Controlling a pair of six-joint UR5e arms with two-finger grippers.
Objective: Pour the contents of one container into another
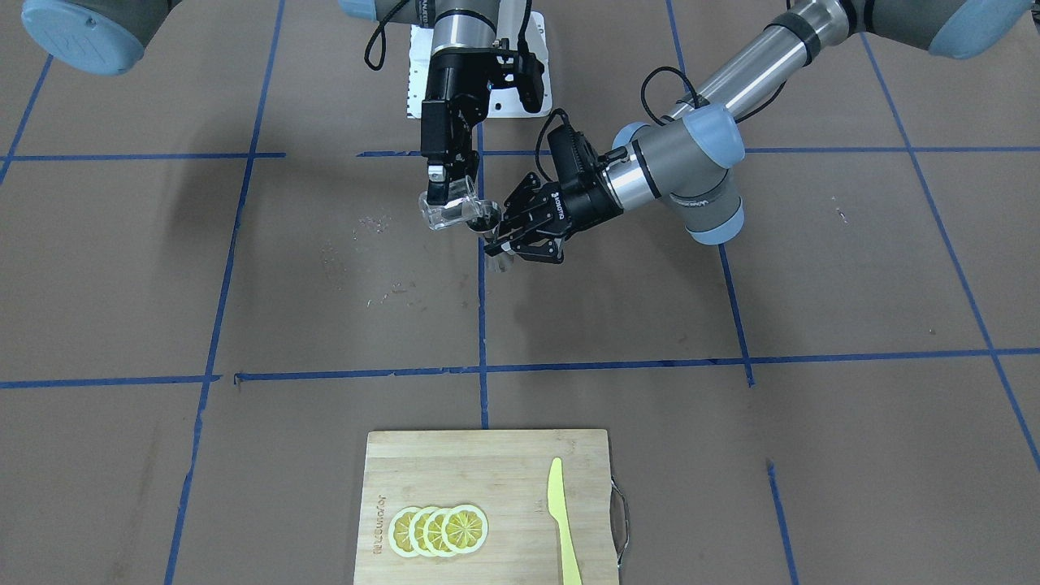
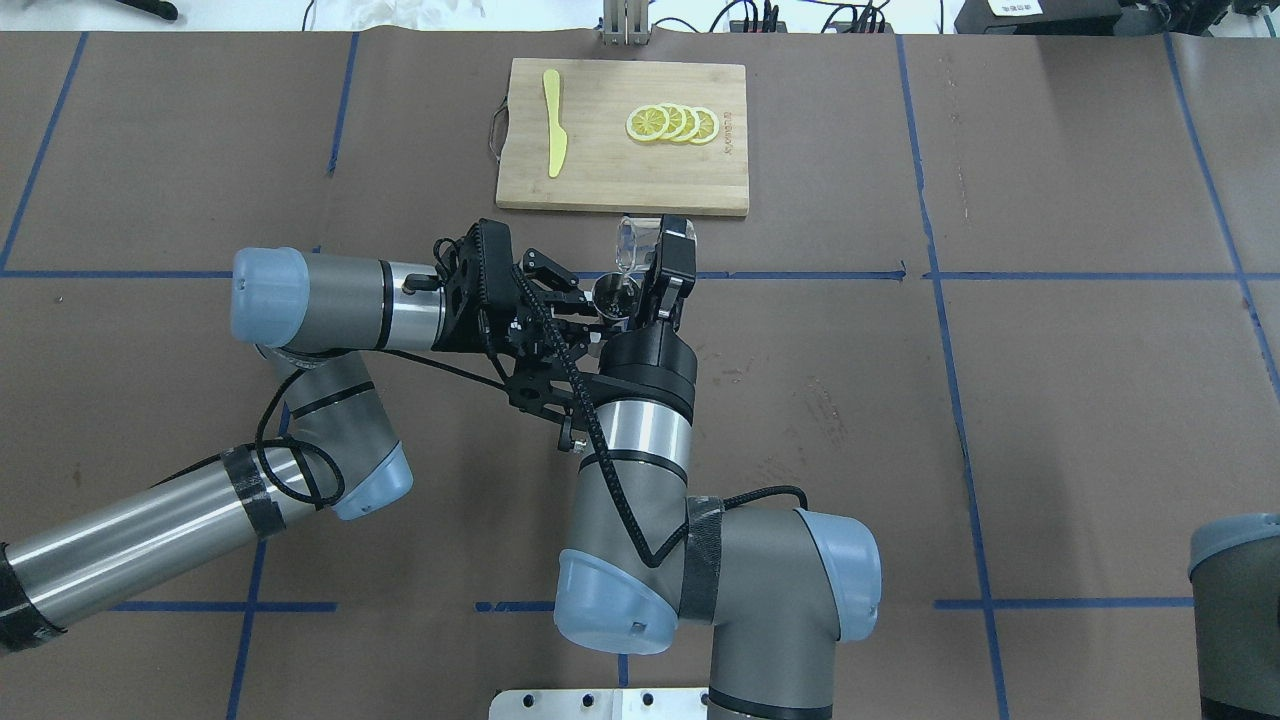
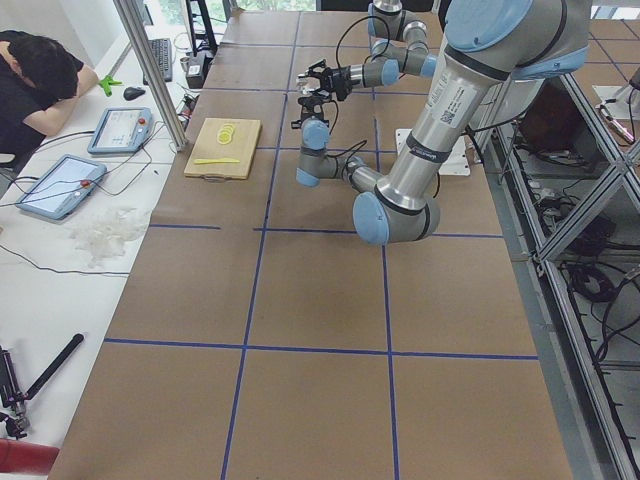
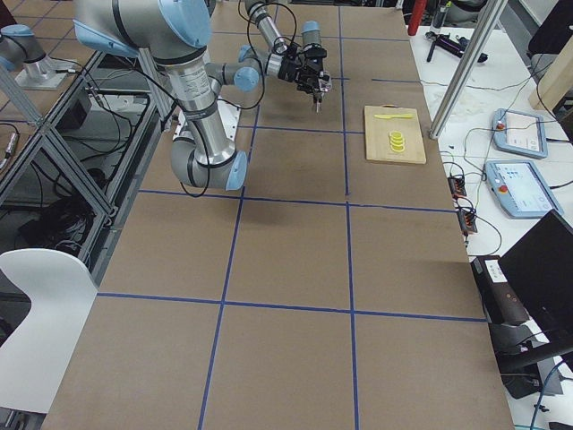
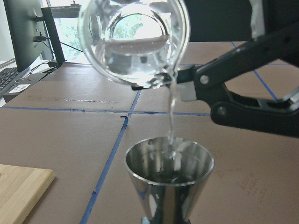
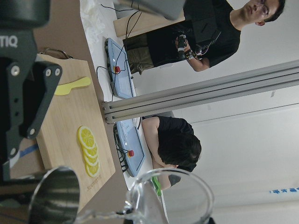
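- Above the middle of the surface (image 1: pixel 325 309), well apart from the cutting board (image 1: pixel 504 463) with its lemon slices (image 1: pixel 439 530) and yellow knife (image 1: pixel 561 520): the two arms meet and the pour is under way
- Right gripper (image 1: pixel 451 183): fingers closed on the wall of the glass cup (image 5: pixel 134 42), which is tipped steeply, lip turned down, directly over the jigger
- Left gripper (image 1: pixel 508 234): fingers clamped on the jigger (image 5: pixel 169 184), about its waist as far as can be told; the jigger is held upright and, judging from the side views, lifted off the surface
- Stream (image 5: pixel 171 112): a thin thread of clear liquid runs from the cup's lip into the jigger's upper cone and lands inside the rim
- Done, by judgement: both vessels grasped, brought together one over the other, cup tilted, transfer begun
- Levels: the cup is far from empty; the fill of the jigger is hard to read against its mirror wall, though it lies below the rim
- Left to do, by judgement: tilt further until the cup is drained or the jigger is full, bring the cup back upright, then part the arms
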